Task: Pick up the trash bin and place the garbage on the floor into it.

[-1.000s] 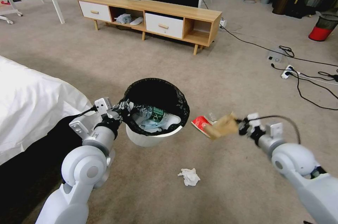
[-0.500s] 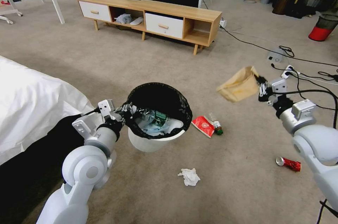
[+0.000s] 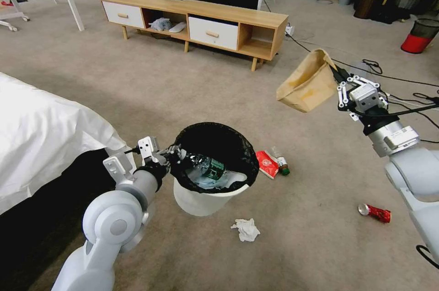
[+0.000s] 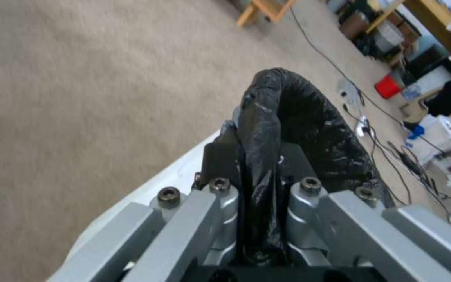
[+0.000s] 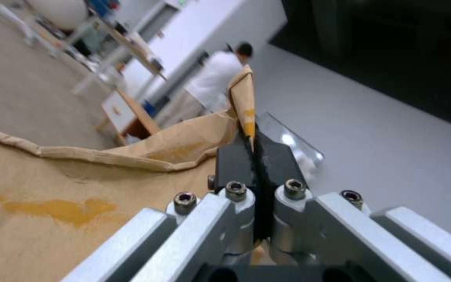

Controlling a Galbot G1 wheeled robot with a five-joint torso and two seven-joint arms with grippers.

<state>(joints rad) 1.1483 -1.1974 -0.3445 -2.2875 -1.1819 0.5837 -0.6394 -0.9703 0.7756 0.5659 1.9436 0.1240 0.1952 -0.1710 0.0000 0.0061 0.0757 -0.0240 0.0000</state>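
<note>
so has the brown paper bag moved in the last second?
Yes. The right gripper, shut on the brown paper bag, has carried it up off the floor by the red packet, toward the wooden cabinet.

I see matt beige carpet (image 3: 206, 81), short rough pile. My left hand (image 3: 173, 159), brushed grey metal with black pads, pinches the trash bin (image 3: 201, 199): smooth white plastic, its black bag liner (image 4: 309, 117) thin, crinkled, glossy. My right hand (image 3: 340, 82), same metal, pinches a matt brown paper bag (image 3: 308, 84), creased, with a yellow greasy stain. Near it lie soft crumpled white tissue (image 3: 246, 229), a shiny red metal can (image 3: 376, 213) and a glossy red packet (image 3: 267, 164). The far cabinet (image 3: 192, 21) is pale wood, satin.
</note>
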